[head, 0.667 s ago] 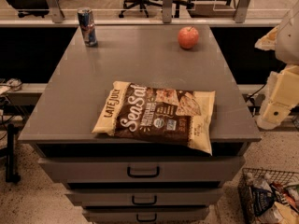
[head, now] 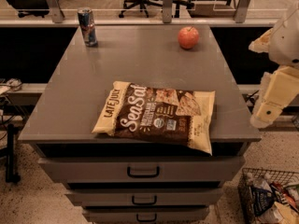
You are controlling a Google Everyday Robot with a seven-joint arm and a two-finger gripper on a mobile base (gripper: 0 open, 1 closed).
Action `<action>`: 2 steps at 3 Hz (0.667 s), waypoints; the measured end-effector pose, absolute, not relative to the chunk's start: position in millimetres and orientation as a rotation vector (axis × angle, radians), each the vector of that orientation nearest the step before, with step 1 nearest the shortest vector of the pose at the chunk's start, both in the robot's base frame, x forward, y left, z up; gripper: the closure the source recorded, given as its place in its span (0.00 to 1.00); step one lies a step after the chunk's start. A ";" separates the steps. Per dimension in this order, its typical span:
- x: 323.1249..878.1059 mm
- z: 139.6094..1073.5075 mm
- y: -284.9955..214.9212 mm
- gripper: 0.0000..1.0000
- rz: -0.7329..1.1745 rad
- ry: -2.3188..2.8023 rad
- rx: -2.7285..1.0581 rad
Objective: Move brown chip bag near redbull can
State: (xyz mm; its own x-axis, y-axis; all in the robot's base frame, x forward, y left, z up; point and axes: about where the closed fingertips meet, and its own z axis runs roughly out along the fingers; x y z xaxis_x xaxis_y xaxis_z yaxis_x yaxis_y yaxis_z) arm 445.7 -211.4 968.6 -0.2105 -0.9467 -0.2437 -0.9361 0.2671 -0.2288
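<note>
The brown chip bag (head: 156,115) lies flat at the front of the grey drawer cabinet (head: 140,59), its long axis running roughly 9 to 3 o'clock. Its right end overhangs the front edge a little. The gripper (head: 273,97) hangs off the cabinet's right side, so the bag sits at about 9 o'clock from it; it is spread wide. The redbull can (head: 87,27) stands at the far-left corner, at 11 o'clock from the bag and well apart from it. The red apple (head: 188,37) is at 1 o'clock.

Smooth, matt grey worktop (head: 140,59)
Brown chip bag (head: 156,115): crinkly, glossy film; redbull can (head: 87,27): shiny metal; gripper (head: 268,108): matt cream plastic, right of the worktop.
</note>
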 end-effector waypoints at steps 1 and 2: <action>464.8 936.7 -179.6 0.00 0.090 2.160 -1.744; 484.9 904.7 -141.3 0.00 0.234 2.108 -1.748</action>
